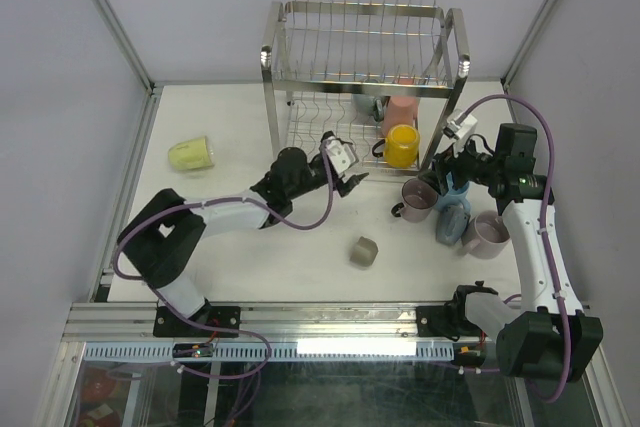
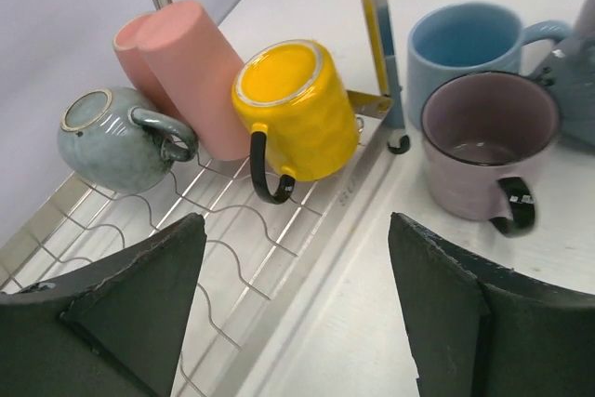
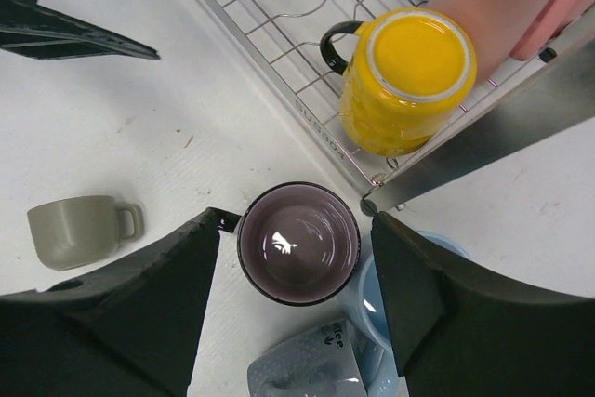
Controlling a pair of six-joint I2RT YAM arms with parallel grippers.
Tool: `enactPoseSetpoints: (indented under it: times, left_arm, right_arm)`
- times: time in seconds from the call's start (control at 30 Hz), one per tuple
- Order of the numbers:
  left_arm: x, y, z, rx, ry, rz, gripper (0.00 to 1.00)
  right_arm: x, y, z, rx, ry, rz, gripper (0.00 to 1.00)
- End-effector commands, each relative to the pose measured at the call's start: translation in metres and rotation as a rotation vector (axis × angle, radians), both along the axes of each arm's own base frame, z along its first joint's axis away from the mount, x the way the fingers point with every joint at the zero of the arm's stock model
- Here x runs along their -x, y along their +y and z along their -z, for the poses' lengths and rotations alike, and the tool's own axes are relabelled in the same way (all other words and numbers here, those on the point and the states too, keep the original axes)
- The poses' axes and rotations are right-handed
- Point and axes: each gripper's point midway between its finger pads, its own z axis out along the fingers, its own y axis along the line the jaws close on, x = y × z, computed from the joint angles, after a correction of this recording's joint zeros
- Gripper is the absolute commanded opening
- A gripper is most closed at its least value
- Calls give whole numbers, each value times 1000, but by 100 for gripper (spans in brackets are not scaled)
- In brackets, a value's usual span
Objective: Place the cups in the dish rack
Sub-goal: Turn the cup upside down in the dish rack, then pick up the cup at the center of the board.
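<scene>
Mauve mug (image 3: 297,244) upright on the tabletop (image 1: 250,247), just near of the dish rack (image 1: 360,57)! Right tool (image 3: 294,222) gapes above it, left tool (image 2: 297,230) released too. Glazed ceramic looks rigid, slick, chippable: pinch across the rim wall.

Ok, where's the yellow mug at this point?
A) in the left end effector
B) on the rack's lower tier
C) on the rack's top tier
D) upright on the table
B: the yellow mug lies on the wire floor of the rack, under the top tier and next to a pink mug.
</scene>
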Motion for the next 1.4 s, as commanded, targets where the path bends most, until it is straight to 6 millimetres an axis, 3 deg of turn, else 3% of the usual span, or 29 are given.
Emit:
enactPoseSetpoints:
  times: [0.0,0.23,0.43,0.6,0.73,0.8,1.0,1.37]
  left_arm:
    - [34,20,-69,255,-74,15,78]
    - [88,63,-82,412,12,53,78]
    - [117,99,-84,519,93,23,82]
    - [132,116,-75,559,183,9,87]
    - [141,135,-77,676,254,-14,99]
    - [146,142,-76,731,286,-14,99]
    - [161,146,-68,797,381,35,99]
    - [154,147,-67,821,436,8,99]
  right_arm:
    - [6,11,-11,-34,-38,-91,69]
    - [24,28,-18,-108,-43,-226,69]
    - [43,39,-27,-135,-57,-347,69]
    - [51,38,-30,-77,-98,-401,69]
    - [50,41,-37,-82,-128,-425,69]
    - [50,43,-37,-96,-138,-443,69]
    - [53,50,-24,-139,-147,-503,69]
    - [52,48,-14,-67,-203,-578,73]
